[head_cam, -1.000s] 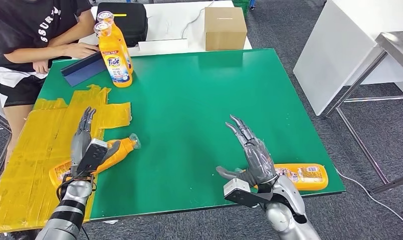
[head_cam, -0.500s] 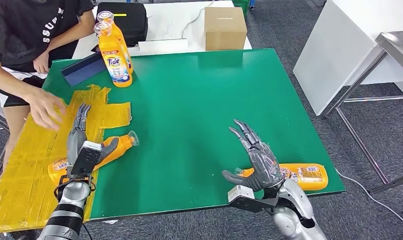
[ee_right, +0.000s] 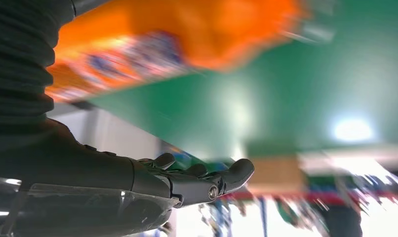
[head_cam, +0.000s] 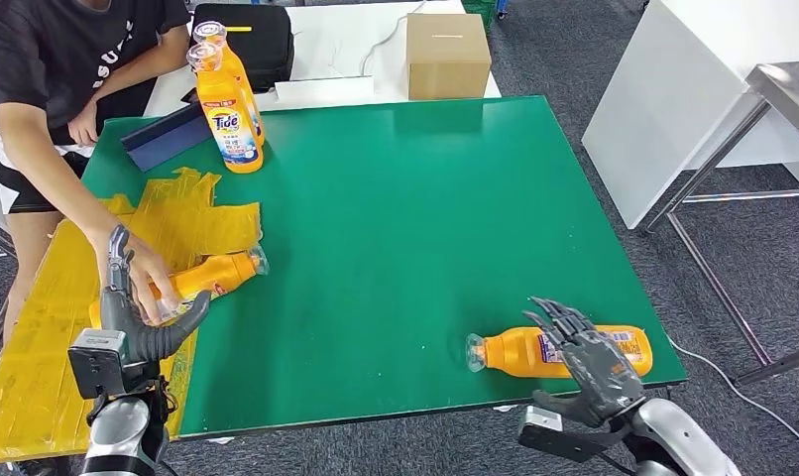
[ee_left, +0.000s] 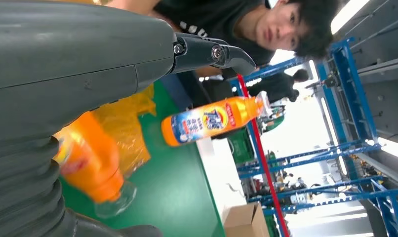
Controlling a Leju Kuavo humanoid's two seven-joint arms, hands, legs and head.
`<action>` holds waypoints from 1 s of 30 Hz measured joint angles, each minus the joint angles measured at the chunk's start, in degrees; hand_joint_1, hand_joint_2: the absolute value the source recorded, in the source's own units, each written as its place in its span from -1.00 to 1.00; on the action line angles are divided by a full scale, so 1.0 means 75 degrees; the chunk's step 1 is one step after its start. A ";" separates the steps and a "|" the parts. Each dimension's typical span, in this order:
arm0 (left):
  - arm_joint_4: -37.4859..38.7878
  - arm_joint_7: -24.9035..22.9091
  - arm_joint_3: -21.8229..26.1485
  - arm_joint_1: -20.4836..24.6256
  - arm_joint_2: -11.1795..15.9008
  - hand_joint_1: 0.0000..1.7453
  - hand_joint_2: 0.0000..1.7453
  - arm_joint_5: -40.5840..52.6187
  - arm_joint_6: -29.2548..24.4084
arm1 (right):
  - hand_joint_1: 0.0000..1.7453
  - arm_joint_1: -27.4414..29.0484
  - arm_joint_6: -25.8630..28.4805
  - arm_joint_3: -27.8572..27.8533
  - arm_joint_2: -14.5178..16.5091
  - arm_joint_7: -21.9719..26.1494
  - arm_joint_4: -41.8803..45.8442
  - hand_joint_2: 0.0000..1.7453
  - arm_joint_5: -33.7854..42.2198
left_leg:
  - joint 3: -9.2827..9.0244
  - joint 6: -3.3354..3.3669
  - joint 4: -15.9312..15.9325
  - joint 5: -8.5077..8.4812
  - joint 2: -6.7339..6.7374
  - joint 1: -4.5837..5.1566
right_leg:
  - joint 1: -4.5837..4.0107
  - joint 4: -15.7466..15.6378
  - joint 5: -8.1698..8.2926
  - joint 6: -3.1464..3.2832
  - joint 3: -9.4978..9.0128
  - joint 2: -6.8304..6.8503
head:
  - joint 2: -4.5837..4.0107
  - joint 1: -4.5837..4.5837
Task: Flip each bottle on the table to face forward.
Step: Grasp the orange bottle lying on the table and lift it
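where the green table (head_cam: 396, 198) meets its near edge, one orange detergent bottle (head_cam: 534, 351) lies on its side, cap pointing toward the yellow tape patch (head_cam: 68, 288) on the table's left part, label partly showing. the right hand (head_cam: 589, 359) sits at that bottle's base end, fingers spread and curved over the label; it holds nothing, and whether the fingertips touch the plastic cannot be told. in the right wrist view the bottle is an orange blur just above the hand (ee_right: 187, 182), whose fingers lie apart.

a second lying bottle (head_cam: 202, 278) rests on the edge of the yellow tape patch, its clear cap toward the green surface. a person's hand (head_cam: 143, 283) grips it around the middle. the left hand (head_cam: 143, 322) is just beside it on the near side, fingers apart and upright, thumb out toward the bottle, holding nothing.

two upright tide bottles (head_cam: 225, 99) stand together beyond the tape patch, near the far left corner, labels facing the robot. a blue folder (head_cam: 163, 137) lies beside them. past the table's far edge are a black case (head_cam: 262, 35) and a cardboard box (head_cam: 447, 55) on a white table.
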State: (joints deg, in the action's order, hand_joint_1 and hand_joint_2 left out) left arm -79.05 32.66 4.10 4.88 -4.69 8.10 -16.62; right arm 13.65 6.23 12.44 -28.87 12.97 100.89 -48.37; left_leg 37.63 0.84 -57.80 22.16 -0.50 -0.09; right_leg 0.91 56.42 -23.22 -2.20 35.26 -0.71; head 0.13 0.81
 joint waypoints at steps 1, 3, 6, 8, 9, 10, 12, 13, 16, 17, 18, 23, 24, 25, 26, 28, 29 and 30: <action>-0.0008 0.0002 -0.0003 -0.0038 -0.0036 -1.00 1.00 -0.0023 0.0037 | -1.00 0.0119 -0.0143 -0.0126 -0.0203 -0.0106 0.0000 1.00 0.0061 | 0.0000 0.0000 0.0000 0.0000 0.0001 0.0002 | 0.0003 0.0000 0.0000 -0.0001 0.0000 0.0000 | 0.0000 -0.0001; -0.0009 0.0008 -0.0020 -0.0086 -0.0095 -1.00 1.00 -0.0073 0.0093 | -1.00 0.0309 -0.0386 -0.0387 -0.0582 -0.0257 -0.0007 1.00 0.0223 | -0.0001 0.0001 0.0000 0.0001 0.0002 0.0003 | 0.0005 0.0000 0.0002 -0.0002 0.0001 -0.0002 | 0.0000 -0.0001; -0.0008 0.0012 -0.0079 -0.0110 -0.0157 -1.00 1.00 -0.0161 0.0171 | -1.00 0.0482 -0.0610 -0.0733 -0.0970 -0.0402 -0.0045 1.00 0.0380 | -0.0003 0.0002 -0.0001 0.0001 0.0005 0.0004 | 0.0005 0.0000 0.0003 -0.0004 0.0001 -0.0003 | 0.0000 -0.0001; -0.0008 0.0013 -0.0114 -0.0118 -0.0185 -1.00 1.00 -0.0191 0.0205 | -1.00 0.0527 -0.0672 -0.0889 -0.1126 -0.0435 -0.0083 1.00 0.0404 | -0.0005 0.0002 -0.0001 0.0001 0.0006 0.0003 | 0.0005 0.0000 0.0003 -0.0004 0.0001 -0.0004 | 0.0000 -0.0001; -0.0008 0.0012 -0.0130 -0.0119 -0.0194 -1.00 1.00 -0.0204 0.0213 | -1.00 0.0535 -0.0695 -0.0944 -0.1186 -0.0446 -0.0106 1.00 0.0410 | -0.0006 0.0002 -0.0001 0.0001 0.0008 0.0003 | 0.0004 0.0000 0.0003 -0.0004 0.0001 -0.0005 | 0.0000 0.0000; -0.0008 0.0012 -0.0148 -0.0120 -0.0199 -1.00 1.00 -0.0218 0.0216 | -1.00 0.0540 -0.0713 -0.0991 -0.1232 -0.0461 -0.0132 1.00 0.0415 | -0.0007 0.0002 -0.0001 0.0001 0.0009 0.0002 | 0.0004 0.0000 0.0003 -0.0004 0.0001 -0.0005 | 0.0000 0.0000; -0.0006 -0.0005 -0.0189 -0.0119 -0.0205 -1.00 1.00 -0.0239 0.0219 | -1.00 0.0537 -0.0731 -0.1067 -0.1288 -0.0502 -0.0200 1.00 0.0414 | -0.0008 0.0002 -0.0001 0.0001 0.0009 0.0002 | 0.0003 0.0001 0.0002 -0.0003 0.0000 -0.0005 | 0.0000 0.0001; -0.0001 -0.0021 -0.0207 -0.0119 -0.0213 -1.00 1.00 -0.0248 0.0222 | -1.00 0.0531 -0.0731 -0.1102 -0.1300 -0.0521 -0.0246 1.00 0.0391 | -0.0008 0.0002 -0.0001 0.0001 0.0009 0.0002 | 0.0003 0.0001 0.0002 -0.0003 0.0000 -0.0005 | 0.0000 0.0001; 0.0042 -0.0057 -0.0249 -0.0119 -0.0248 -1.00 1.00 -0.0274 0.0236 | -1.00 0.0491 -0.0725 -0.1166 -0.1304 -0.0578 -0.0417 1.00 0.0212 | -0.0007 0.0002 -0.0001 0.0001 0.0009 0.0001 | 0.0002 0.0001 0.0002 -0.0003 -0.0001 -0.0005 | 0.0000 0.0000; 0.0058 -0.0059 -0.0267 -0.0119 -0.0258 -1.00 1.00 -0.0280 0.0240 | -1.00 0.0469 -0.0718 -0.1172 -0.1296 -0.0616 -0.0473 1.00 0.0113 | -0.0007 0.0002 -0.0001 0.0001 0.0009 0.0002 | 0.0003 0.0001 0.0002 -0.0003 -0.0001 -0.0005 | 0.0000 0.0000; 0.0071 -0.0060 -0.0288 -0.0119 -0.0267 -1.00 1.00 -0.0281 0.0245 | -1.00 0.0440 -0.0704 -0.1172 -0.1282 -0.0671 -0.0533 1.00 -0.0009 | -0.0006 0.0002 -0.0001 0.0001 0.0009 0.0002 | 0.0003 0.0001 0.0002 -0.0003 -0.0001 -0.0005 | 0.0000 0.0000; 0.0135 -0.0096 -0.0386 -0.0120 -0.0323 -1.00 1.00 -0.0281 0.0302 | -1.00 0.0147 -0.0621 -0.1129 -0.1108 -0.0877 -0.0928 1.00 -0.0590 | -0.0006 0.0003 -0.0001 0.0001 0.0009 0.0002 | 0.0003 0.0001 0.0002 -0.0004 -0.0002 -0.0006 | 0.0000 -0.0001; 0.0148 -0.0111 -0.0411 -0.0119 -0.0329 -1.00 1.00 -0.0281 0.0312 | -1.00 0.0041 -0.0594 -0.1092 -0.1058 -0.0898 -0.1041 1.00 -0.0694 | -0.0007 0.0003 -0.0001 0.0001 0.0012 0.0002 | 0.0003 0.0001 0.0003 -0.0004 -0.0002 -0.0007 | 0.0000 -0.0001; 0.0163 -0.0128 -0.0432 -0.0118 -0.0340 -1.00 1.00 -0.0281 0.0322 | -1.00 -0.0081 -0.0555 -0.1044 -0.0998 -0.0931 -0.1170 1.00 -0.0820 | -0.0008 0.0003 -0.0001 0.0000 0.0016 0.0002 | 0.0003 0.0001 0.0003 -0.0004 -0.0003 -0.0009 | 0.0000 0.0000; 0.0179 -0.0146 -0.0453 -0.0118 -0.0355 -1.00 1.00 -0.0281 0.0332 | -1.00 -0.0207 -0.0512 -0.0985 -0.0929 -0.0972 -0.1310 1.00 -0.0952 | -0.0009 0.0003 -0.0001 0.0000 0.0019 0.0002 | 0.0003 0.0001 0.0004 -0.0004 -0.0003 -0.0010 | 0.0000 0.0001; 0.0211 -0.0177 -0.0492 -0.0118 -0.0385 -1.00 1.00 -0.0281 0.0344 | -1.00 -0.0415 -0.0435 -0.0877 -0.0794 -0.1048 -0.1556 1.00 -0.1167 | -0.0010 0.0003 -0.0001 -0.0002 0.0021 0.0002 | 0.0003 0.0001 0.0004 -0.0004 -0.0004 -0.0010 | 0.0000 -0.0001; 0.0228 -0.0190 -0.0507 -0.0118 -0.0396 -1.00 1.00 -0.0281 0.0348 | -1.00 -0.0511 -0.0401 -0.0824 -0.0731 -0.1073 -0.1671 1.00 -0.1246 | -0.0010 0.0003 -0.0001 -0.0002 0.0021 0.0002 | 0.0003 0.0002 0.0004 -0.0004 -0.0004 -0.0010 | 0.0000 0.0000; 0.0246 -0.0203 -0.0518 -0.0118 -0.0406 -1.00 1.00 -0.0281 0.0350 | -1.00 -0.0606 -0.0363 -0.0774 -0.0672 -0.1087 -0.1784 1.00 -0.1315 | -0.0010 0.0003 -0.0001 -0.0002 0.0021 0.0002 | 0.0002 0.0002 0.0004 -0.0004 -0.0004 -0.0010 | 0.0000 0.0001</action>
State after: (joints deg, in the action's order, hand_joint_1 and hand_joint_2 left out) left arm -77.20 31.14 0.22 4.00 -7.73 5.99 -14.00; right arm 9.10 3.51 6.64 -33.91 4.82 87.51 -58.23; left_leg 37.56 0.86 -57.81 22.14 -0.35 -0.08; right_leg 0.93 56.43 -23.19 -2.23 35.23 -0.79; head 0.13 0.81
